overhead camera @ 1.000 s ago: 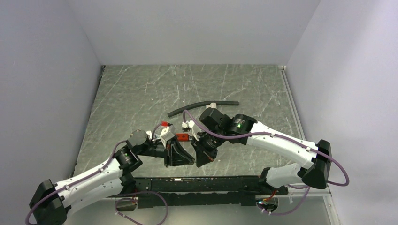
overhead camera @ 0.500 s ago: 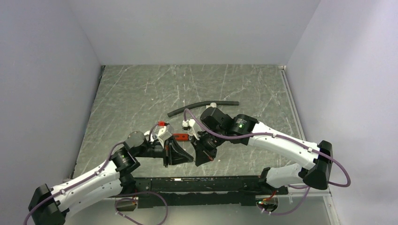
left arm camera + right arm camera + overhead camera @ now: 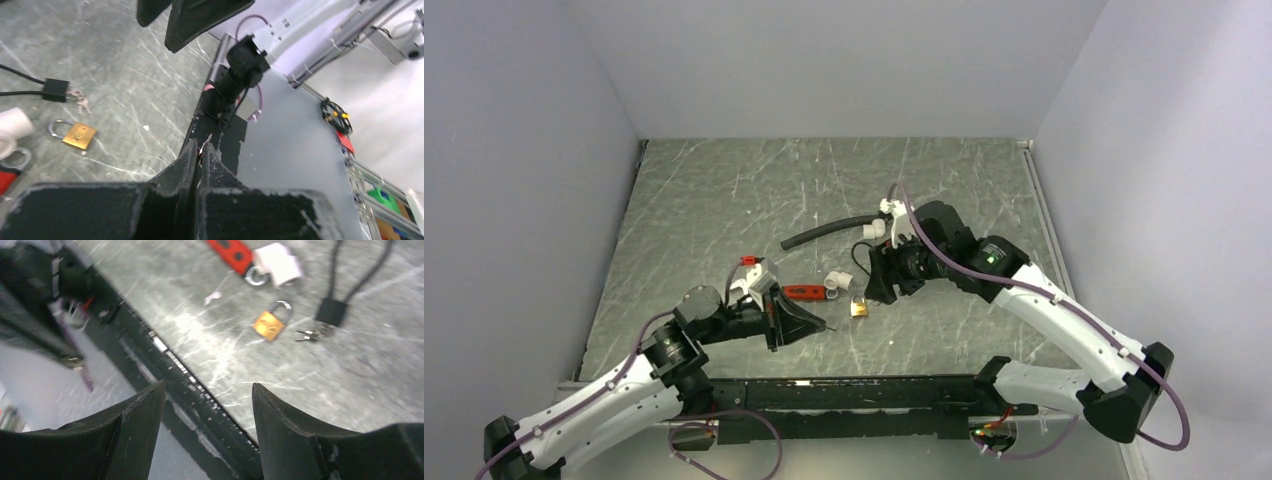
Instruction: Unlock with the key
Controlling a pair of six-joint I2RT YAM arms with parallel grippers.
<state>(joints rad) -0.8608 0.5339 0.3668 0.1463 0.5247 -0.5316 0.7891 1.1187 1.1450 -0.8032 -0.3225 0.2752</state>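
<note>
Right wrist view: key (image 3: 306, 333) flat on the table (image 3: 375, 355), right of centre, just beside a black clasp (image 3: 330, 311) and near the brass padlock (image 3: 270, 323). Right gripper (image 3: 207, 387) spread wide at the bottom edge, grasping nothing. Left gripper (image 3: 201, 150) clenched tight at lower centre of the left wrist view, fingertips pressed together.

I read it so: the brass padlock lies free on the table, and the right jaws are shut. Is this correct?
Not quite: the right jaws stand open, as the right wrist view shows. The brass padlock does lie free on the table.
</note>
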